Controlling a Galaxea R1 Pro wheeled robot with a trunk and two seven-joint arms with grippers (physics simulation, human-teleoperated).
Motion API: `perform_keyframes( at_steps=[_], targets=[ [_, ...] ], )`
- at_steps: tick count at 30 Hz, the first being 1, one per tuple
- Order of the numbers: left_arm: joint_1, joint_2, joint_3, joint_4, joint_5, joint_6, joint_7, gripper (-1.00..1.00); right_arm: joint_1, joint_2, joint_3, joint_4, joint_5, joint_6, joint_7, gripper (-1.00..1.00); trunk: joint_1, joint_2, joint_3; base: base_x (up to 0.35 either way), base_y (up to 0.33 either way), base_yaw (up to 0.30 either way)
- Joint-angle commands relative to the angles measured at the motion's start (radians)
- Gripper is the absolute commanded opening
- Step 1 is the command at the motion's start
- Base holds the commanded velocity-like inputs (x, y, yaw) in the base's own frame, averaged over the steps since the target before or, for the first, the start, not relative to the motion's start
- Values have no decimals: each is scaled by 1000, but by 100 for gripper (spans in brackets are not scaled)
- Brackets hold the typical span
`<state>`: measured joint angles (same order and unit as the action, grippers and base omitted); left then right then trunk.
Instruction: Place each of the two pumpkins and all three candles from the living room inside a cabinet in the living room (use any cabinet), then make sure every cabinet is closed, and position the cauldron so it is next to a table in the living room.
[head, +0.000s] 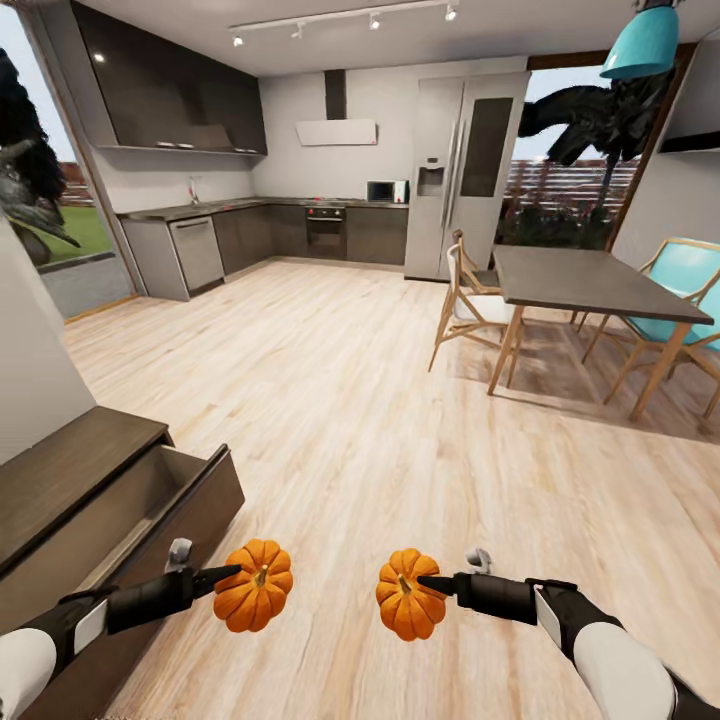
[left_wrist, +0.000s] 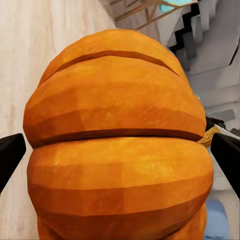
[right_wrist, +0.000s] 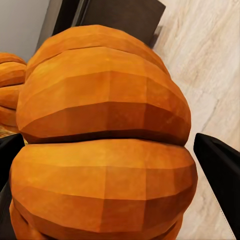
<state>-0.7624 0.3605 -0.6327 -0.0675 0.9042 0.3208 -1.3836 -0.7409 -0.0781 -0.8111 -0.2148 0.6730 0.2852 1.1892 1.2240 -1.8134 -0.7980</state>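
Head view: left gripper (head: 232, 577) pinches the left pumpkin (head: 254, 585), black fingers pressed against its ribbed sides; right gripper (head: 428, 585) pinches the right pumpkin (head: 409, 594) in the same way; both pumpkins are held clear above the pale wood floor (head: 370, 420), stems pointing up, near each other with a gap of floor between them.

Left wrist view: left pumpkin (left_wrist: 117, 145) sits between the two dark fingers (left_wrist: 10, 157), one at each side of the fruit, both touching it; beyond the fingertips lie floor planks and a grey staircase (left_wrist: 200, 45).

Right wrist view: right pumpkin (right_wrist: 102, 145) is clamped between the dark fingers (right_wrist: 220, 170); beyond it, on the far side from the right arm, part of the other pumpkin (right_wrist: 10, 90) shows, apart from the held one; past the fingertips stands the dark front of the cabinet (right_wrist: 122, 17).

Head view again: the cabinet (head: 70, 480) lies just outboard of the left gripper, on the side away from the right arm; one drawer (head: 150, 500) is pulled out, pale inside showing, contents not visible from here. Well ahead of the right gripper: grey dining table (head: 585, 280) with wooden chairs (head: 470, 300) and teal chairs (head: 690, 290); kitchen units (head: 270, 230) and fridge (head: 465, 170) along the far wall.
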Motion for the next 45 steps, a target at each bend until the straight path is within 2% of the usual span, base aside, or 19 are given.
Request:
perform_keyframes(
  at_steps=[1,10,19,45],
  targets=[
    [0,0,-1,0,0,0,0,-100,0,0,-2,0,0,0,0,-100,0,0,0,225,-240,286],
    [0,2,-1,0,1,0,0,-100,0,1,-2,0,-1,0,0,-100,0,0,0,275,-192,286],
    [0,5,-1,1,2,0,0,-100,0,1,-2,0,3,0,0,-100,0,0,0,256,-14,286],
    [0,6,0,2,5,-1,-5,-100,0,1,-2,0,5,0,1,-100,0,0,0,9,-9,287]
  ],
)
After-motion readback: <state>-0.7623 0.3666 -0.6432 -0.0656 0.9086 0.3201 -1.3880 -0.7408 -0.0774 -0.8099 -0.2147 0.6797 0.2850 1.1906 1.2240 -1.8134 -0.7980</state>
